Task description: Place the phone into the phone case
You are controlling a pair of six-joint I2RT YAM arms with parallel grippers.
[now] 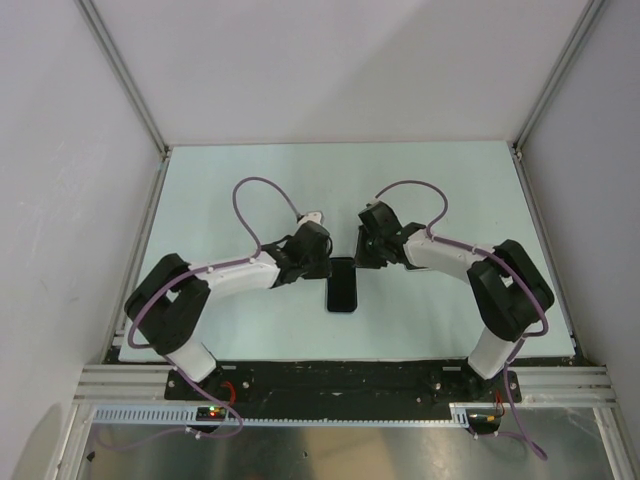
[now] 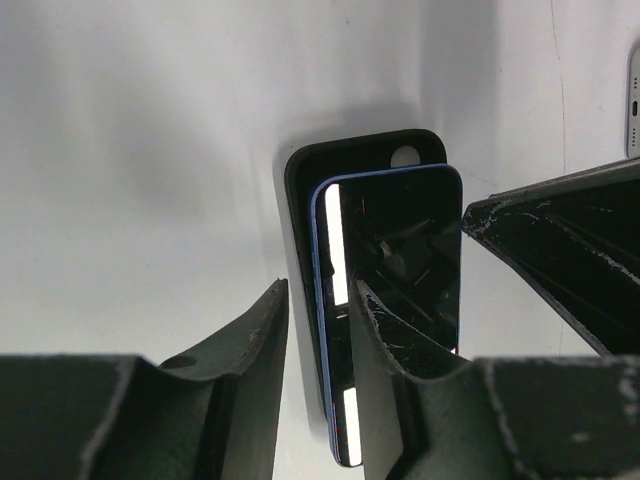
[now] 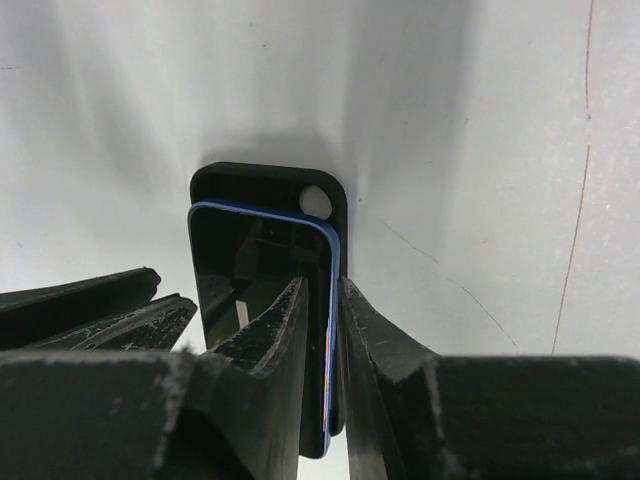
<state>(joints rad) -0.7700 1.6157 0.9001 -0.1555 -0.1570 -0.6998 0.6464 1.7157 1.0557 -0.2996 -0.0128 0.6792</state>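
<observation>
Seating step: phone (image 2: 400,220) lies offset atop the black phone case (image 2: 340,155) on the tabletop (image 1: 250,180), not yet snapped in; left tool (image 2: 318,290) narrow, straddling the left edge, grip I cannot tell; right tool (image 3: 322,285) pinched on the phone's right edge. I'd press the edges down evenly, one corner first.

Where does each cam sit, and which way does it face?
Top: overhead from the near side, facing down at table; left hand and right hand show.
Left wrist: on left wrist, facing along its fingers at phone on case.
Right wrist: same, at phone's opposite edge; own fingers show.
Shared: both wrist views hold phone and case.
</observation>
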